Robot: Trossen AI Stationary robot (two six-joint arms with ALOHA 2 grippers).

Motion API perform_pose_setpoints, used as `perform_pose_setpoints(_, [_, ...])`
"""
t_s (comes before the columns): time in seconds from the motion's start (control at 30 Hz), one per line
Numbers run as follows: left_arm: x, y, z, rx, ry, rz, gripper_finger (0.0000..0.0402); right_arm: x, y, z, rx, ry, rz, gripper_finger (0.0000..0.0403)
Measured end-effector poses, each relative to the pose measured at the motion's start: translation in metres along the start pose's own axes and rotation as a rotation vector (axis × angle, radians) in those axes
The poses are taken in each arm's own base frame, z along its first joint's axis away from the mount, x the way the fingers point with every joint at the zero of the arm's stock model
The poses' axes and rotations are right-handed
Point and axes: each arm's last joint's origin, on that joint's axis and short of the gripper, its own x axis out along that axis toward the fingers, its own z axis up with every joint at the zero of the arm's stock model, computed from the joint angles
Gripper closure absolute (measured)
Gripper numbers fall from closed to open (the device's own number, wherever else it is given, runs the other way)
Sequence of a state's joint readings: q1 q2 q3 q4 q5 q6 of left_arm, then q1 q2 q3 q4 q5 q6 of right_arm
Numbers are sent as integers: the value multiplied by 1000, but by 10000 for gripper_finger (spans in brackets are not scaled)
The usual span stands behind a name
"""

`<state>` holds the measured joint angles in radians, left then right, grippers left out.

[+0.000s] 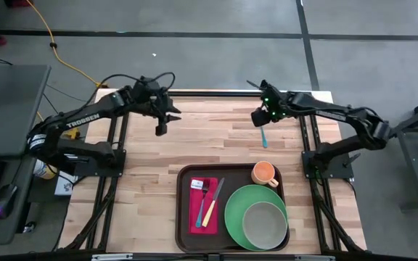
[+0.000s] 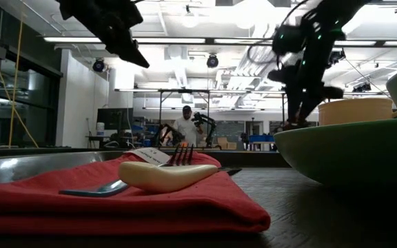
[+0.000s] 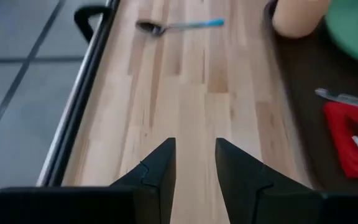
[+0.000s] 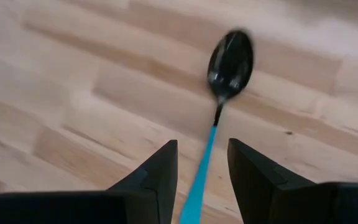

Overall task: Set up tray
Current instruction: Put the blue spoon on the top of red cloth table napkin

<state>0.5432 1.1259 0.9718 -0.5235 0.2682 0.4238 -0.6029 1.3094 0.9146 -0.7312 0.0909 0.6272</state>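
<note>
From above, the tray (image 1: 232, 210) lies at the counter's (image 1: 144, 181) near edge, holding a red napkin (image 1: 202, 206) with fork (image 1: 204, 191) and knife (image 1: 212, 205), a green plate (image 1: 234, 214) with bowl (image 1: 263, 223), and an orange cup (image 1: 264, 172). The left hand (image 1: 161, 129) hovers far left. The right hand (image 1: 259, 119) hangs over a blue-handled spoon (image 1: 264, 137).

Left wrist: fingers (image 3: 157, 177) parted, empty.

Right wrist: fingers (image 4: 157, 171) straddle the spoon's handle (image 4: 199, 180); contact seemingly none.
</note>
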Motion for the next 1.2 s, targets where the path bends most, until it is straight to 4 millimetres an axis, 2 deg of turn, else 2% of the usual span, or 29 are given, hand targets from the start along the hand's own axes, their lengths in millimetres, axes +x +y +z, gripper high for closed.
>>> perform_pose_setpoints(0.17, [-11, 18, -7, 22, -48, -17, 261, 33, 4, -3, -57, 138, -36, 277])
perform_pose_setpoints(0.33, [-18, 29, -14, 7, -90, -52, 261, 55, 5, -6, -59, 233, -51, 241])
perform_pose_setpoints(0.5, [-21, 34, -16, 12, -110, -64, 261, 63, 1, -4, -44, 242, -80, 195])
perform_pose_setpoints(0.63, [-20, 34, -16, 36, -114, -69, 261, 66, -6, 4, -3, 213, -85, 174])
perform_pose_setpoints(0.9, [-20, 34, -16, 83, -110, -57, 261, 76, -16, 17, 48, 203, -65, 171])
perform_pose_setpoints(1.03, [-22, 36, -19, 89, -100, -56, 261, 88, -8, 28, 17, 246, -75, 171])
perform_pose_setpoints(1.2, [-26, 42, -28, 45, -70, -55, 261, 97, 0, 44, -21, 342, -181, 171])
